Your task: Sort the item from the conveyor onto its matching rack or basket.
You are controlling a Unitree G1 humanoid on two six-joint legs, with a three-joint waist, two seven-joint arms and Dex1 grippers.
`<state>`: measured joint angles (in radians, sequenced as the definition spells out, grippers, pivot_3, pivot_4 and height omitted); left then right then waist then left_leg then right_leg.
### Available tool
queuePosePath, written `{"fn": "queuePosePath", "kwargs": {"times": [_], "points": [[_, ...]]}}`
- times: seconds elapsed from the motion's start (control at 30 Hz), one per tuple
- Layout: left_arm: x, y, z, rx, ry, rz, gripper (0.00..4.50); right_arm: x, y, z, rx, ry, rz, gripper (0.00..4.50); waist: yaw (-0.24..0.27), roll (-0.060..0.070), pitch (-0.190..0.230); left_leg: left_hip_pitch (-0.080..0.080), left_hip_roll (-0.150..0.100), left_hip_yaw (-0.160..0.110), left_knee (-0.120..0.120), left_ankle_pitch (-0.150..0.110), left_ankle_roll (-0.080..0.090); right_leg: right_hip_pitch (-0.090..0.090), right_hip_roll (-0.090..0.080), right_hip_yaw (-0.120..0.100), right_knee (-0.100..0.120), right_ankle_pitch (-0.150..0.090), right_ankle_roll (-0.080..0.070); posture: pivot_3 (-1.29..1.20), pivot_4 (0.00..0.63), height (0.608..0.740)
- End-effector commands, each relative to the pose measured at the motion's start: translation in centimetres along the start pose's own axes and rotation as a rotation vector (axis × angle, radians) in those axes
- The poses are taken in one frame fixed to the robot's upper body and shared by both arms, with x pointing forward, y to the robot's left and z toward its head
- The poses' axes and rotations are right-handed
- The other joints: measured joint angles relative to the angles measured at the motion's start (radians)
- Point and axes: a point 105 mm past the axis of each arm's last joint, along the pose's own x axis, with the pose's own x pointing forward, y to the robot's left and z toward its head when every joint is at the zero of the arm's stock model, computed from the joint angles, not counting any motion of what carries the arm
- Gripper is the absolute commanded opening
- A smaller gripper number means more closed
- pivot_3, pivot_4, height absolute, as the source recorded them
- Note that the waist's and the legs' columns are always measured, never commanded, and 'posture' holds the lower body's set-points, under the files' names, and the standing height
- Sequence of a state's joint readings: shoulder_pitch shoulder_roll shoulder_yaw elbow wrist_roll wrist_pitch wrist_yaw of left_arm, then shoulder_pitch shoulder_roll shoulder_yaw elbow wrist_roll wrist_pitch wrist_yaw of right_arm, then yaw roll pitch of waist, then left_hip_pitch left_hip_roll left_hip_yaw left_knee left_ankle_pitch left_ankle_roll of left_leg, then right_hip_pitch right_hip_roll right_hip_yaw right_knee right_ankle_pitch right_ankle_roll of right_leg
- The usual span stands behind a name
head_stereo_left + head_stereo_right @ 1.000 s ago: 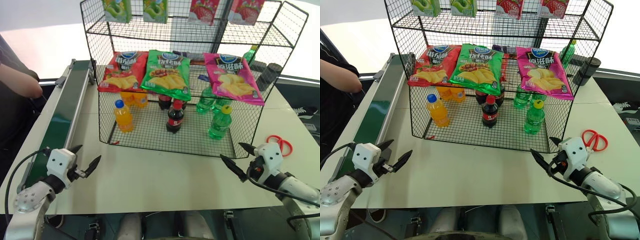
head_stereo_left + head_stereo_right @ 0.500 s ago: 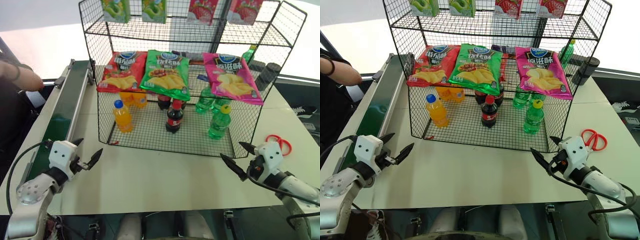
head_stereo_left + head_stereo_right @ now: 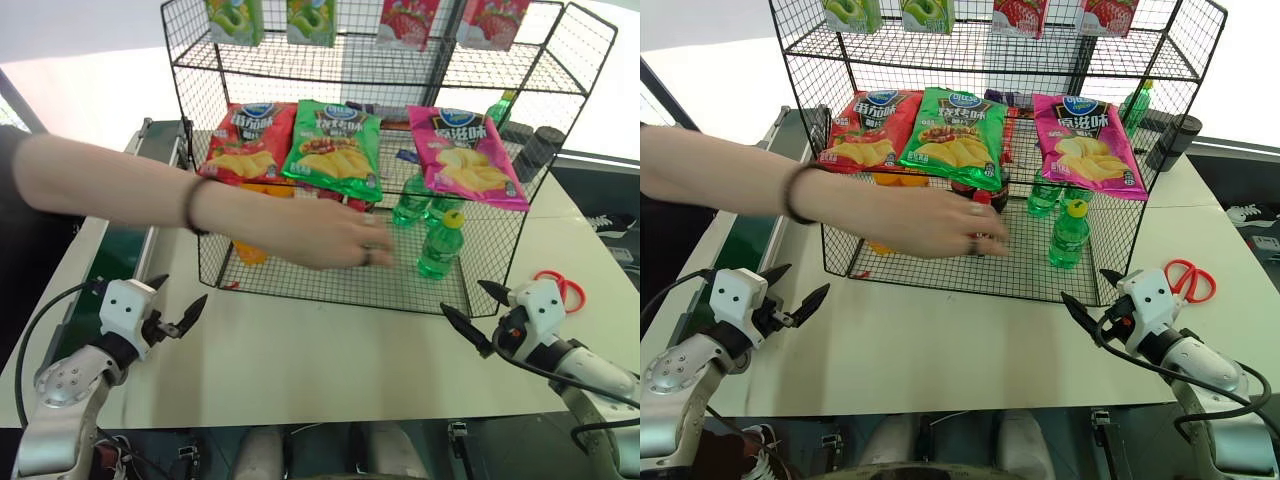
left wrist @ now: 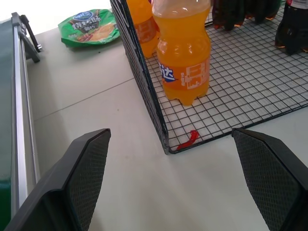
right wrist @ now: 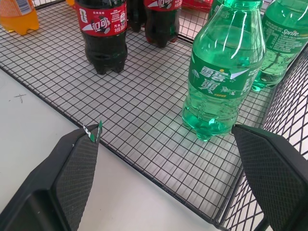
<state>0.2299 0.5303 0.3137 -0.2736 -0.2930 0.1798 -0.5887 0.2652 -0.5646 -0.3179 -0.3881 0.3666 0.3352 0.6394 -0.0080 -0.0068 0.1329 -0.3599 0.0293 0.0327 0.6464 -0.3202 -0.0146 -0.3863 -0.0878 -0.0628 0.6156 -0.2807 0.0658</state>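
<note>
Two robot hands sit low over the near edge of the white counter (image 3: 330, 360), both spread and empty. The left hand (image 3: 172, 318) hovers just beside the conveyor (image 3: 120, 240), fingers apart; its wrist view shows bare counter between them. The right hand (image 3: 478, 312) hovers near the rack's front right corner, fingers wide apart; red-handled scissors (image 3: 560, 285) lie on the counter just beyond it.

Next out, the black wire rack (image 3: 320, 285) stands on the counter. On its bottom tier, at the front right, the green soda bottle (image 3: 440, 245) with the yellow cap stands upright, apart from both hands; the right wrist view shows it on the mesh floor, with more green bottles (image 5: 284, 43) behind it. A dark cola bottle (image 5: 102, 31) stands further left on the same tier. An orange drink bottle (image 4: 185, 53) stands upright just inside the front left corner.

A person's bare forearm reaches in from the left over the conveyor, their hand (image 3: 335, 238) held in front of the rack's lower tier.

Higher up, red (image 3: 248, 140), green (image 3: 335, 148) and pink (image 3: 468, 155) chip bags hang across the rack front. Small green and red packets (image 3: 310, 20) hang along the top tier.
</note>
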Motion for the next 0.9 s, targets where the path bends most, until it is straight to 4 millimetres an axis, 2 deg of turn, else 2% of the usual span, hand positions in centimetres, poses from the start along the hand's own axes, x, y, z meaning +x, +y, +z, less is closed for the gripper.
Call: {"fn": "queuePosePath", "kwargs": {"times": [0.03, 0.43, 0.9], "points": [[-0.01, 0.01, 0.71, 0.016, -0.034, 0.001, 4.29, 0.00, 0.12, 0.72, -0.015, -0.026, -0.002, 4.50, 0.000, 0.000, 0.000, 0.000, 0.000, 0.000, 0.000, 0.000, 0.000, 0.000, 0.000, 0.000, 0.000, 0.000, 0.000, 0.00, 0.150, 0.740], [-0.21, -0.84, 0.51, 0.006, -0.019, -0.024, 4.29, -0.21, 0.53, 0.79, -0.013, -0.022, 0.005, 4.50, 0.000, 0.000, 0.000, 0.000, 0.000, 0.000, 0.000, 0.000, 0.000, 0.000, 0.000, 0.000, 0.000, 0.000, 0.000, 0.00, 0.150, 0.740], [-0.01, -0.18, 0.31, -0.002, -0.040, 0.004, 4.29, 0.48, 0.43, 0.81, -0.024, -0.027, 0.013, 4.50, -0.001, 0.000, 0.000, 0.000, 0.000, 0.000, 0.000, 0.000, 0.000, 0.000, 0.001, 0.000, 0.000, 0.000, 0.000, 0.00, 0.150, 0.740]]}}
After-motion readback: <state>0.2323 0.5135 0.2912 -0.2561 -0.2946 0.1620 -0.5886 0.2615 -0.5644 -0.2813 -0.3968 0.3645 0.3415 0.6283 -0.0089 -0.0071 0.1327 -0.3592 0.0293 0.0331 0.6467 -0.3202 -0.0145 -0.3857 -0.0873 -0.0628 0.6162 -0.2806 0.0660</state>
